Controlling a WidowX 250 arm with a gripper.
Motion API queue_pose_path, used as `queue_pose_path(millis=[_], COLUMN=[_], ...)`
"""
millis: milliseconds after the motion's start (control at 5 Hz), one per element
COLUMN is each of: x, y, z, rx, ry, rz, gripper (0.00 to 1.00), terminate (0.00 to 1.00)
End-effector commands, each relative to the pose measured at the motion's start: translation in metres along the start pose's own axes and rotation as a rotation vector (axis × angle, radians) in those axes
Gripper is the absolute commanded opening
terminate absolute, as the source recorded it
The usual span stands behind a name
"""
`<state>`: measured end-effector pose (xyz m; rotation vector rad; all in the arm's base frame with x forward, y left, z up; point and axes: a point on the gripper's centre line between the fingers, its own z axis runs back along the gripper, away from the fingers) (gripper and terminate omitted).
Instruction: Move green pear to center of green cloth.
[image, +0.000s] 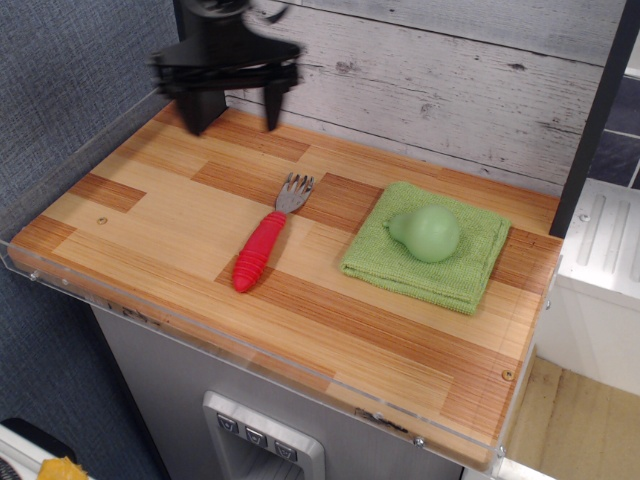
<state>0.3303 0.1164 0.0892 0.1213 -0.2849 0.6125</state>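
Observation:
The pale-green pear (427, 232) lies on its side in the middle of the folded green cloth (470, 268), neck pointing left. The cloth lies on the right part of the wooden table. My black gripper (233, 118) hangs at the back left of the table, high above the wood and far from the pear. Its two fingers (270, 104) stand apart and hold nothing.
A fork with a red handle (262, 248) lies in the middle of the wooden table (150, 200). A dark post (200, 60) stands at the back left, right beside the gripper. A white plank wall (450, 80) runs along the back. A clear rim edges the table's front.

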Motion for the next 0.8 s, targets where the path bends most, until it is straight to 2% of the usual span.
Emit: queue_pose_path(millis=[0, 200, 400, 600], x=[0.038, 0.04, 0.033, 0.033], y=[0.046, 0.07, 0.083, 0.083], z=[-0.012, -0.015, -0.006, -0.006], rx=[-0.056, -0.069, -0.07, -0.07], ry=[0.03, 0.082, 0.066, 0.066], rz=[-0.193, -0.291, -0.401, -0.401], gripper=[1.0, 1.0, 1.0, 1.0], terminate=[0.0, 0.0, 0.0, 1.0])
